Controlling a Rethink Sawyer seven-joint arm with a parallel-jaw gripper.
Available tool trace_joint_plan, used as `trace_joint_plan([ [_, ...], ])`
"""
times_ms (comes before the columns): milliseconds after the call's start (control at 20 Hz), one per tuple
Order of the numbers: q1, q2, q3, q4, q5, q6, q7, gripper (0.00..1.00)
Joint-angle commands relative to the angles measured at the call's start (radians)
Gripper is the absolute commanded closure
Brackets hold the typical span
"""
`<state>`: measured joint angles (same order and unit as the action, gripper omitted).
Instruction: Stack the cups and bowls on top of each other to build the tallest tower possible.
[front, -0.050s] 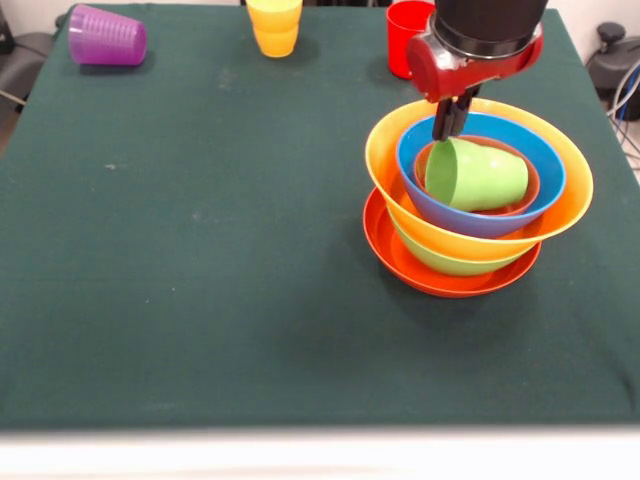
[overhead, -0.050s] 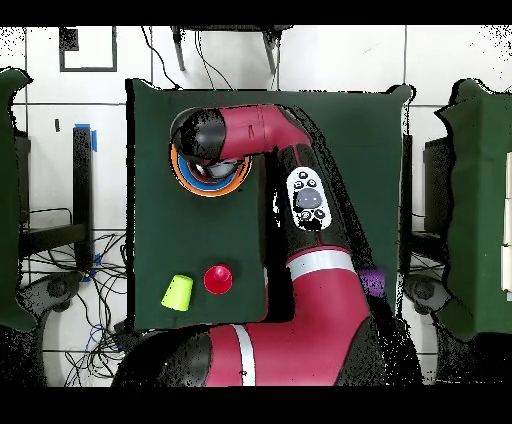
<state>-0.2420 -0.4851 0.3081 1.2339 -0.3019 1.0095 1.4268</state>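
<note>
Front view, taken left to right, with the tower as the reference. A purple cup (front, -0.050s: 106, 36) lies on its side on the green table (front, -0.050s: 200, 250), well apart from the tower toward the far left corner. A yellow cup (front, -0.050s: 274, 25) stands upright at the far edge, up and to the left of the tower. A red cup (front, -0.050s: 407, 35) stands at the far edge just behind the tower, partly hidden by the arm.

The tower (front, -0.050s: 478, 200) sits on the right part of the table. Its base is the wide red-orange bowl (front, -0.050s: 440, 275); the green bowl (front, -0.050s: 445, 262) rests in it, showing only as a band; the large orange-yellow bowl (front, -0.050s: 560, 205) sits on that, tilted; the blue bowl (front, -0.050s: 540, 170) is nested inside it; the rim of a small orange bowl (front, -0.050s: 525, 200) shows inside the blue one. A light green cup (front, -0.050s: 478, 175) lies on its side in the innermost bowl, mouth toward the left.

The gripper (front, -0.050s: 452, 118) hangs over the tower's far side. Its fingers (front, -0.050s: 443, 122) are drawn close together and point down at the upper left rim of the light green cup. Whether they pinch that rim or merely touch it cannot be told.

Overhead view: the arm (overhead, -0.050s: 300, 200) covers most of the tower; only the bowls' rims show. A second light green cup (overhead, -0.050s: 177, 291) lies near the robot's end of the table, well apart from the tower.
</note>
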Motion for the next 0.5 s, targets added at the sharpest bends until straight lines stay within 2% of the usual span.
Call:
trace_joint_plan([
  [50, -0.01, 0.013, 0.039, 0.126, 0.051, 0.104, 0.034, 1.0],
  [500, -0.018, 0.027, 0.036, 0.115, 0.073, 0.108, -0.005, 1.0],
])
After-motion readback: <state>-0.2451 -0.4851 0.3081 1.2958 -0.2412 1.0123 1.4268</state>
